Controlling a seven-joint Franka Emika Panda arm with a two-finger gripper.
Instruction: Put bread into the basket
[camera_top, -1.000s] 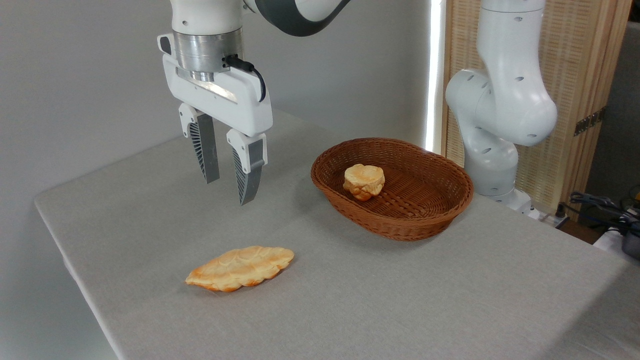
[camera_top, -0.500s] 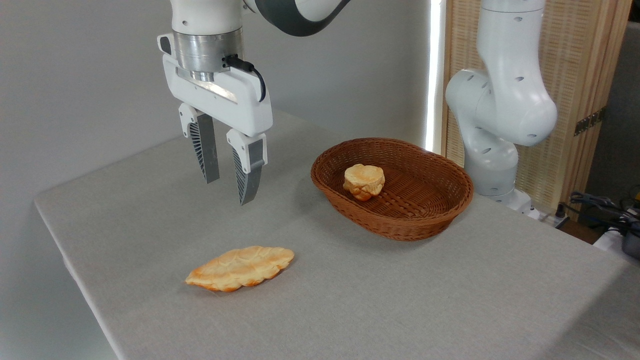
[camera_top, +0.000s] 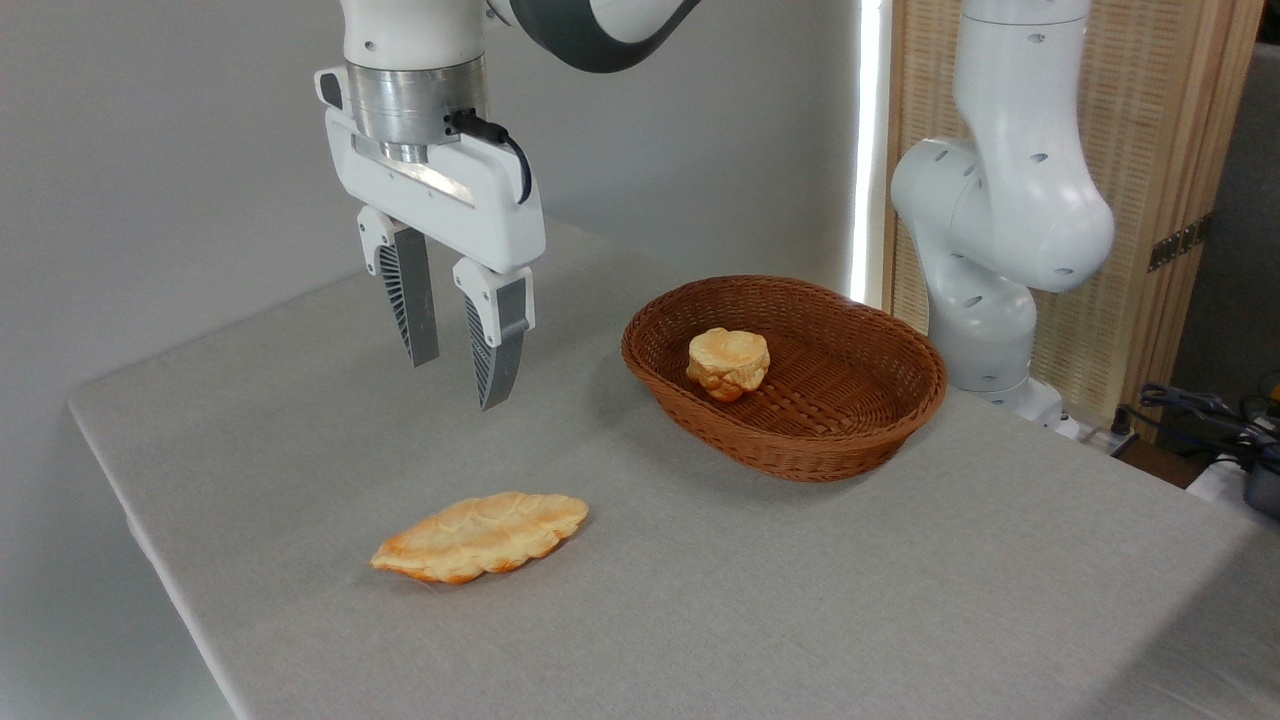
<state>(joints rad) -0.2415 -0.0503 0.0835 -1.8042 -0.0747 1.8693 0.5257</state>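
grey cloth tabletop (camera_top: 800, 600) | flat golden leaf-shaped bread (camera_top: 480, 536) near front-left edge, below the white two-finger gripper (camera_top: 455, 375) | gripper held above, parted, empty | oval brown wicker basket (camera_top: 860, 440) toward far-right edge, holding round bun (camera_top: 728, 362)

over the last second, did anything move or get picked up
Nothing visibly changed. The hand hangs open and empty above the table, the bread lies on the cloth in the same spot, and the basket holds only the small bun, as before.
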